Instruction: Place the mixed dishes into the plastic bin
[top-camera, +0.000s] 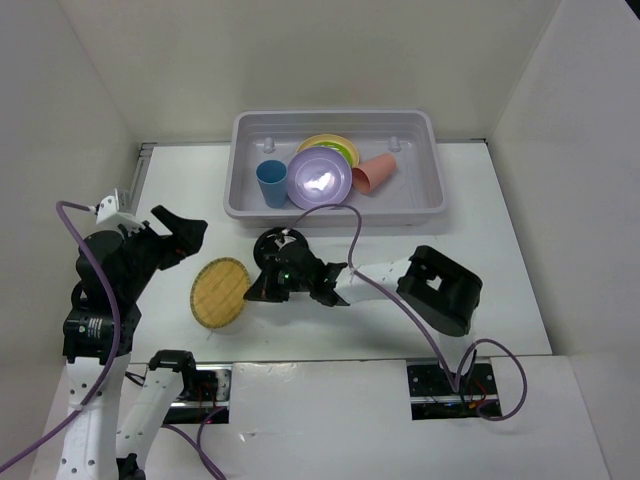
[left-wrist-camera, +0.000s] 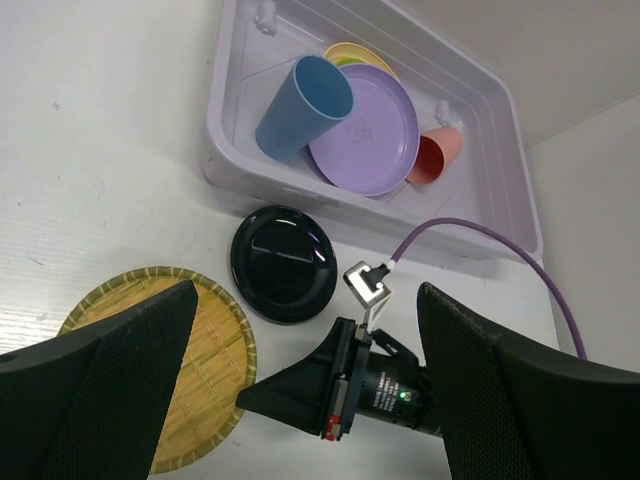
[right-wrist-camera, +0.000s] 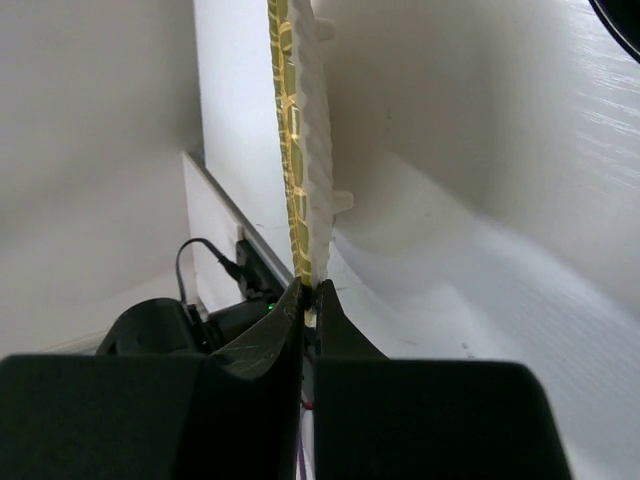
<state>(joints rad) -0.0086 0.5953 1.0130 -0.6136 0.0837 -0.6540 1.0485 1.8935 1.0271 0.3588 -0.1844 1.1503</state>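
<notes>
The right arm stretches low and leftward across the table. Its right claw (right-wrist-camera: 308, 295) is pinched shut on the rim of the tan woven plate (top-camera: 222, 293), which is held up off the table to its left. Just beyond the claw sits the black plate (left-wrist-camera: 283, 263). Farther back, the plastic bin (top-camera: 432, 150) holds the blue cup (top-camera: 271, 183), lavender plate (top-camera: 320, 180) and salmon cup (top-camera: 374, 173). The left claw (top-camera: 188, 238) hangs spread wide, holding nothing.

my left pincer (top-camera: 188, 238) spread wide, held aloft, pointing right, my right arm (top-camera: 375, 278) stretched low toward the left, my right pincer (right-wrist-camera: 308, 292) nipped tight on woven plate (right-wrist-camera: 297, 150) rim
</notes>
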